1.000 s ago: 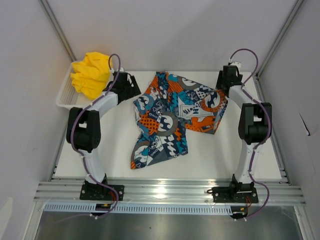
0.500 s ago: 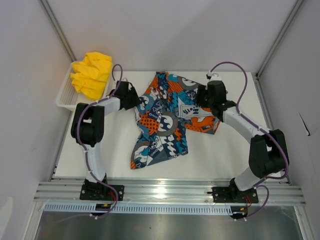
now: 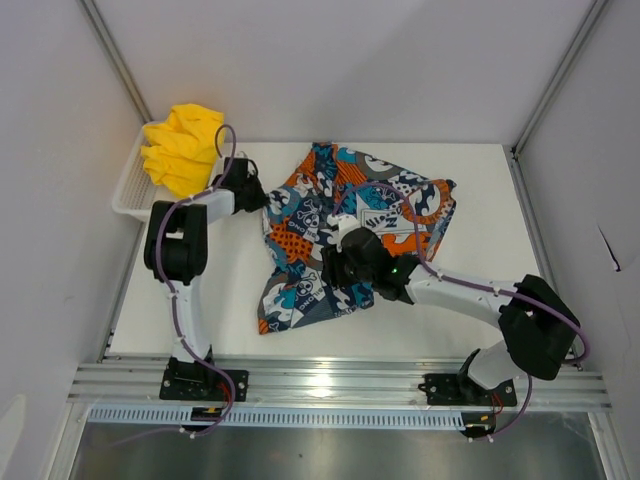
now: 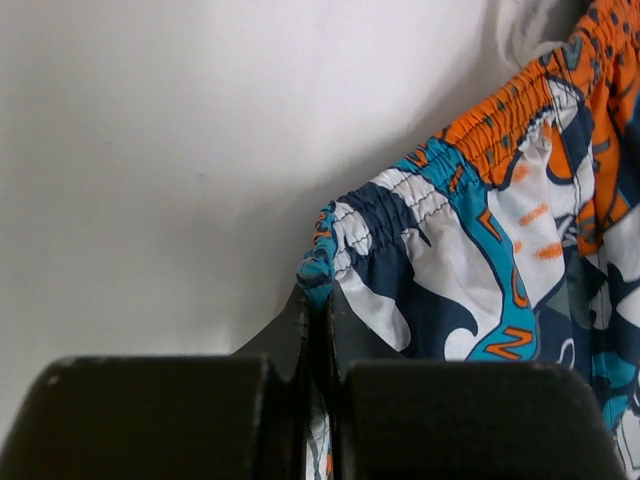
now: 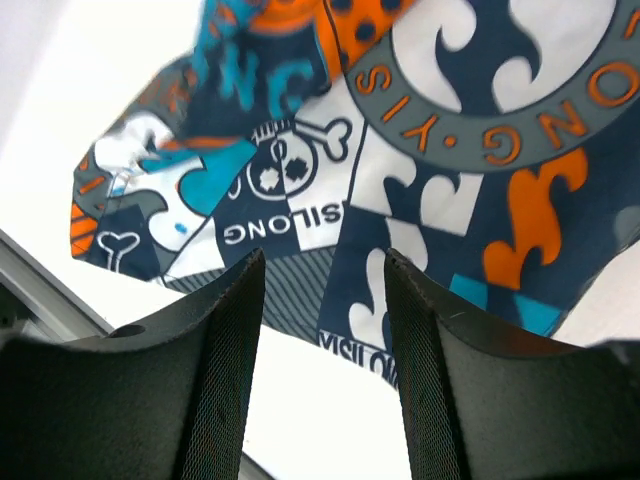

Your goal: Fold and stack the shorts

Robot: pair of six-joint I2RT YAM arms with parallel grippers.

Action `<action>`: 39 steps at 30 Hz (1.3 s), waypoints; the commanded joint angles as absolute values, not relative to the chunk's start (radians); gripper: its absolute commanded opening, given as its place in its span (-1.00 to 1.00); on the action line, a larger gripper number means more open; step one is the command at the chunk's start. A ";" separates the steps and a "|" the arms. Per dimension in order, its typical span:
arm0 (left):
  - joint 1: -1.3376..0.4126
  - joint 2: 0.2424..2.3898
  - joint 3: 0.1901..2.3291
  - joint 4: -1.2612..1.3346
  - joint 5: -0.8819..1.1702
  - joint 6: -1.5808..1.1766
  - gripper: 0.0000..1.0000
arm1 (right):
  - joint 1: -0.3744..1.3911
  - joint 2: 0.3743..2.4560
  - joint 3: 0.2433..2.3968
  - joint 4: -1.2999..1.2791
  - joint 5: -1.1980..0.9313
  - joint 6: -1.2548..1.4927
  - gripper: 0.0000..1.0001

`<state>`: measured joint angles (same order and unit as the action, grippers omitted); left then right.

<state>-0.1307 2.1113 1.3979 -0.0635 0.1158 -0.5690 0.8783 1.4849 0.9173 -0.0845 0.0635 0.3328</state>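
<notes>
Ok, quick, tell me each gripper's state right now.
Left gripper: closed on the waistband edge of the printed shorts.
Right gripper: open over the printed shorts, holding nothing.

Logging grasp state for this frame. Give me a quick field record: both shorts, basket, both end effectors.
printed shorts: crumpled on table, unfolded
yellow shorts: bunched in basket, far left
left end effector: shut on printed shorts' waistband corner
right end effector: open, above printed shorts' middle, nothing held
stack: not started
</notes>
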 commanded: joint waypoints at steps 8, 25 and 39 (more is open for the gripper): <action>-0.040 2.062 1.399 0.025 0.133 -0.502 -1.00 | 0.885 1.552 0.857 -0.110 0.205 0.388 0.05; -0.006 2.045 1.324 0.121 0.201 -0.543 -1.00 | 0.648 1.597 0.798 -0.190 0.192 0.324 -0.03; -0.008 2.046 1.310 0.156 0.267 -0.525 -1.00 | 0.992 1.456 0.972 -0.247 0.138 0.298 0.15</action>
<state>-0.0120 2.1059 1.3209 0.0978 0.2276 -0.5320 0.9325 1.4441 0.9104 -0.2310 0.1711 0.3092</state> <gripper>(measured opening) 0.022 0.584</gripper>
